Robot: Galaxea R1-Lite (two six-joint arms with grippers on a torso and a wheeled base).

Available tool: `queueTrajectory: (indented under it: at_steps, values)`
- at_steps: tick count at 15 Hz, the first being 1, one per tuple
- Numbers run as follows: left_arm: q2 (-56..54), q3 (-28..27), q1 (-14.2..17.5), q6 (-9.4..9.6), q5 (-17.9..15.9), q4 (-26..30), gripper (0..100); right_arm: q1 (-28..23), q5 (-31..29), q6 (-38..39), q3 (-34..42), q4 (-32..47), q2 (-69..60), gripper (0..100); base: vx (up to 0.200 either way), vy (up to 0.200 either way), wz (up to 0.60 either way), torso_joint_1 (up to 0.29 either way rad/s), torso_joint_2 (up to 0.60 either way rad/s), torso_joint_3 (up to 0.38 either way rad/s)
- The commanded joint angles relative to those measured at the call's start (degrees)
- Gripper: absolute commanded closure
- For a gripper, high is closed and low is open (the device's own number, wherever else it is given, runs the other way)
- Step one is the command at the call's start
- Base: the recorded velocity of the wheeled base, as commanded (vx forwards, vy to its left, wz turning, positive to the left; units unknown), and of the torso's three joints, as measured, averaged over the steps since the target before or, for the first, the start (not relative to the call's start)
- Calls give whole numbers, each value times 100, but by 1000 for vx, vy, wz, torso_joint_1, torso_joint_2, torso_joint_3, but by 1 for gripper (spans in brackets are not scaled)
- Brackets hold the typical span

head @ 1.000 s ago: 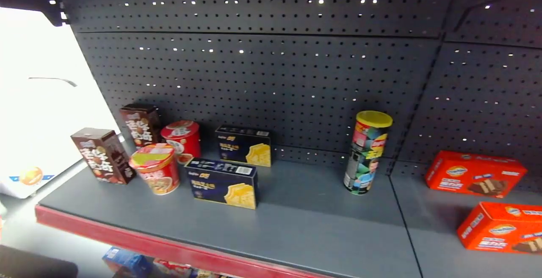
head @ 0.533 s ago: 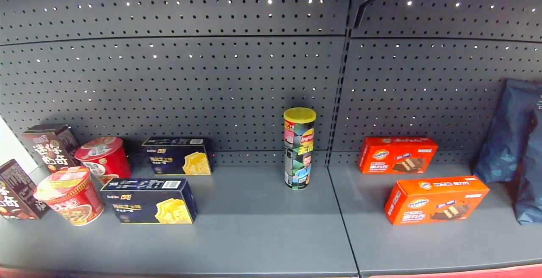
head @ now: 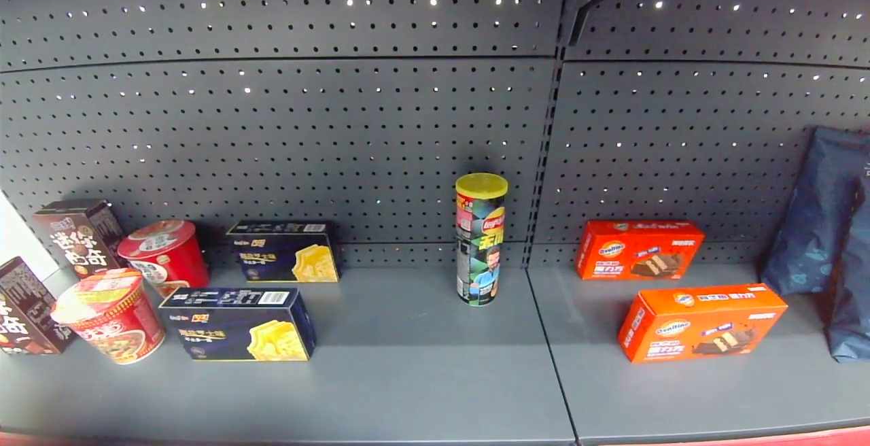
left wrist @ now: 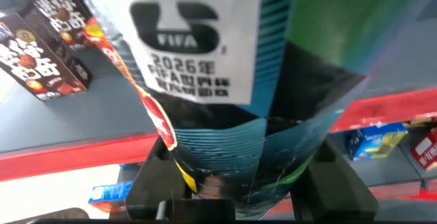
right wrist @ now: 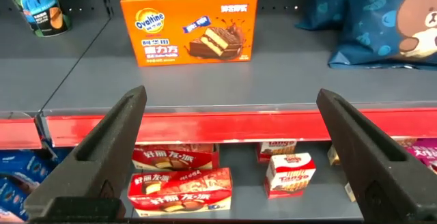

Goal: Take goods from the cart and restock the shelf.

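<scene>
View: the head camera has swung right along the shelf [head: 421, 378] and settled — the goods have not moved.
Left gripper [left wrist: 240, 179]: pinching a chip bag [left wrist: 205, 60], held before the shelf's red front edge.
Right gripper [right wrist: 231, 101]: spread, empty, facing the orange box [right wrist: 188, 24].
Meaning: probably lining up — the held bag belongs on the shelf.

dark grey pegboard back wall [head: 340, 126] w/ light pts thru holes; bright white patch [head: 10, 242] far left.
</scene>
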Motion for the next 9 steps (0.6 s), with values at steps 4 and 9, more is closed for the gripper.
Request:
queueTrajectory:
  at_steps: [4,9]
  values:
    - [109,-879,29,-60,762,393,100,0,21,-75,0,-6,13,0,0,0,0,0,0,0]
    - [73,-1363,20,-52,815,323,100,9,592,-356,-1450,47,1323,0,0,0,0,0,0,0]
